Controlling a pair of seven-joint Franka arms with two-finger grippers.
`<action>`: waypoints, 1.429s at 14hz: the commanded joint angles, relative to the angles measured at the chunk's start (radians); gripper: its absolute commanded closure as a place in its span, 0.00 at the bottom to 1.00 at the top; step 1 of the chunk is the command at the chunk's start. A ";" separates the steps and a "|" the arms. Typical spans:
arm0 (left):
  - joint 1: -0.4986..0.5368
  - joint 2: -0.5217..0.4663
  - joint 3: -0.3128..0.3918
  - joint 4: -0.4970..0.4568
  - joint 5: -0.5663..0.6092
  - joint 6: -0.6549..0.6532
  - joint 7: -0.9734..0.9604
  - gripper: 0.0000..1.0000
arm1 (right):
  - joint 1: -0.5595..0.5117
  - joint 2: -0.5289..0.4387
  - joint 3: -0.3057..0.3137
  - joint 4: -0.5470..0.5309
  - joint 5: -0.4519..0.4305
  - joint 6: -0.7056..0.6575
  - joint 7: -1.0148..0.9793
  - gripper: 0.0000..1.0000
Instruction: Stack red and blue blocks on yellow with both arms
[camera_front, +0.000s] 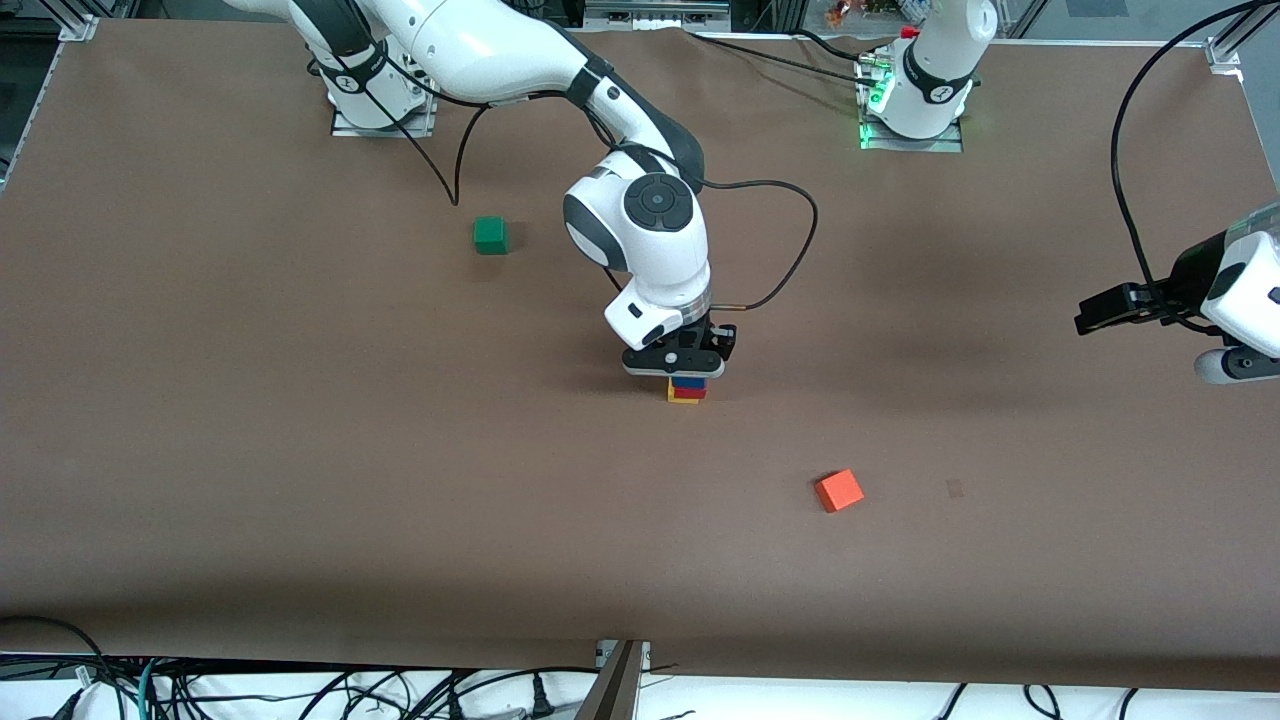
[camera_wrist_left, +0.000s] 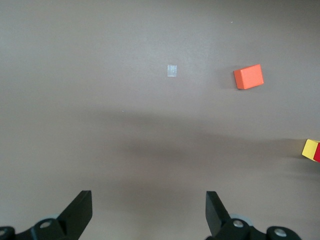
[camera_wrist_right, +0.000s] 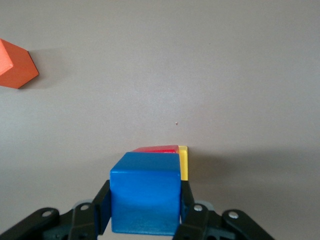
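Orange cube (camera_front: 839, 490) lies nearest; right tool (camera_front: 688, 372) clamps blue block (camera_front: 688, 381) atop red block (camera_front: 687, 392), yellow (camera_front: 674, 398); left tool (camera_front: 1100, 314) wide.

You are looking at a robotics lab. Two large white jointed robot arms (camera_front: 640, 230) (camera_front: 1235, 295) are bolted by metal base plates (camera_front: 385, 120) to a wide worktop covered in plain brown matting (camera_front: 250, 400). Aluminium framing (camera_front: 655, 12) runs along the edge where the bases stand, and a green status light (camera_front: 872, 100) glows at one base. Loose black cables (camera_front: 300, 690) tangle below the edge nearest the front camera. Small plain coloured cubes, one green (camera_front: 490, 235) and one orange (camera_front: 838, 490), lie on the matting like test pieces.
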 joint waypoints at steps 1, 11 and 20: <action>0.003 0.005 0.003 0.011 -0.021 0.005 0.007 0.00 | -0.009 0.021 0.005 0.044 -0.010 -0.007 -0.003 0.01; 0.003 0.005 0.003 0.011 -0.021 0.005 0.007 0.00 | -0.045 -0.023 0.017 0.047 0.003 -0.126 -0.009 0.01; 0.003 0.008 0.004 0.020 -0.021 0.005 0.009 0.00 | -0.242 -0.333 0.006 -0.008 0.153 -0.546 -0.265 0.00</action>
